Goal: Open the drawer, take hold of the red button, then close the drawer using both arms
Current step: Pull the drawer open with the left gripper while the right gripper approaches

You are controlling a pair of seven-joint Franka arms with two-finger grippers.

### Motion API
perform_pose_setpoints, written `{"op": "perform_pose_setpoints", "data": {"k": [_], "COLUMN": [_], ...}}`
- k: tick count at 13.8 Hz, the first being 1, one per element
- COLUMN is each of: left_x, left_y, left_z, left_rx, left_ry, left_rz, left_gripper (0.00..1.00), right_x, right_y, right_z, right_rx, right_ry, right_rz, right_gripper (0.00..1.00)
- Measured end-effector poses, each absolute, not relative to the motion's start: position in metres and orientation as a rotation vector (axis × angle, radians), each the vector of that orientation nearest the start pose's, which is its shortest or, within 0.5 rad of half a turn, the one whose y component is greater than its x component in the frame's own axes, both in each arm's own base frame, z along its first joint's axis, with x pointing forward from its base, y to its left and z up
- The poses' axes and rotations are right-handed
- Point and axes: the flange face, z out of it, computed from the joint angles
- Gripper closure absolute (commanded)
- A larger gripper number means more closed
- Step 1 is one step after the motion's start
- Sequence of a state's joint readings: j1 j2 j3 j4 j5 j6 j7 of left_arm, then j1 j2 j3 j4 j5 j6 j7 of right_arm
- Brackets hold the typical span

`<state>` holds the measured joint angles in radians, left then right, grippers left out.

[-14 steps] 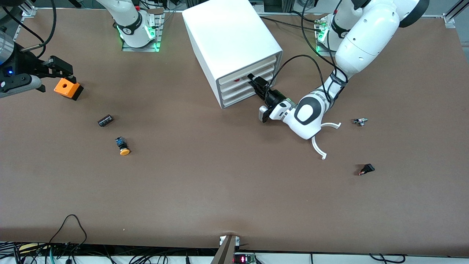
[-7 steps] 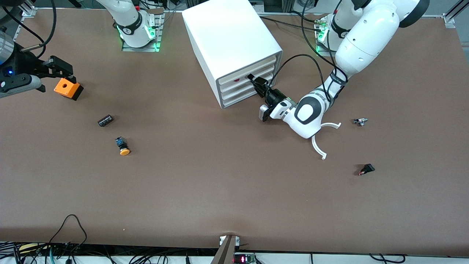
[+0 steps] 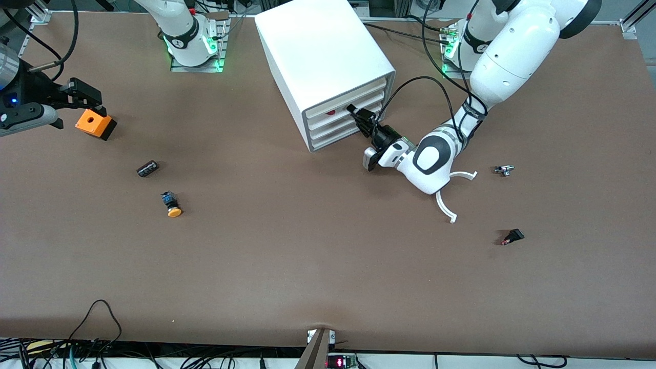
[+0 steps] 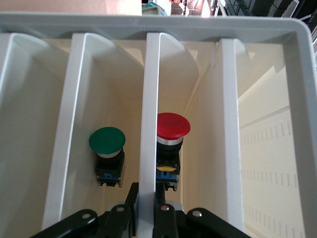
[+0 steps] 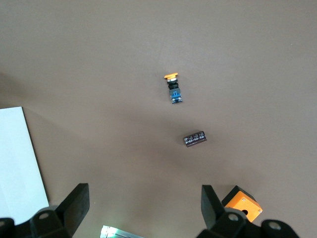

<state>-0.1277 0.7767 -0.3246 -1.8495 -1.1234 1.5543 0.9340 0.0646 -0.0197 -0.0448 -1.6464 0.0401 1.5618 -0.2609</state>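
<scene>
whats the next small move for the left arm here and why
Probably a straight pull away from the cabinet. The left gripper sits at the drawer front, its fingers either side of the front strip, and the drawers look shut. The button lies inside, unreachable until then. The right gripper waits open beside the orange box.

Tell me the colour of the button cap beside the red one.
Green button, best in the left wrist view.

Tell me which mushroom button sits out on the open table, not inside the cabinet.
The orange-capped button, lying on its side near the right arm's end. The red-capped button and green-capped button sit in drawers.
</scene>
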Motion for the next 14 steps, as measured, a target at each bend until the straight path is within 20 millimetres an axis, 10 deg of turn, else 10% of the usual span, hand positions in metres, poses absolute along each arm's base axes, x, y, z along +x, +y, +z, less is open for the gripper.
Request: {"op": "perform_pose_setpoints", "data": {"k": [9, 14], "left_x": [0.524, 0.531], "left_y": [-0.278, -0.272], "left_z": [0.164, 0.166], "left_rx": [1.637, 1.662], "left_ry": [-0.424, -0.384], "left_rz": [-0.480, -0.471], "left_gripper": [1.00, 1.00], "right_x": [0.556, 0.573], "right_y": [0.018, 0.075], "right_z": [0.579, 0.559], "right_rx": [-3.056, -3.034], "right_ry": [-0.436, -0.575], "right_rz": [0.147, 0.159], "right_gripper": [0.00, 0.00]}}
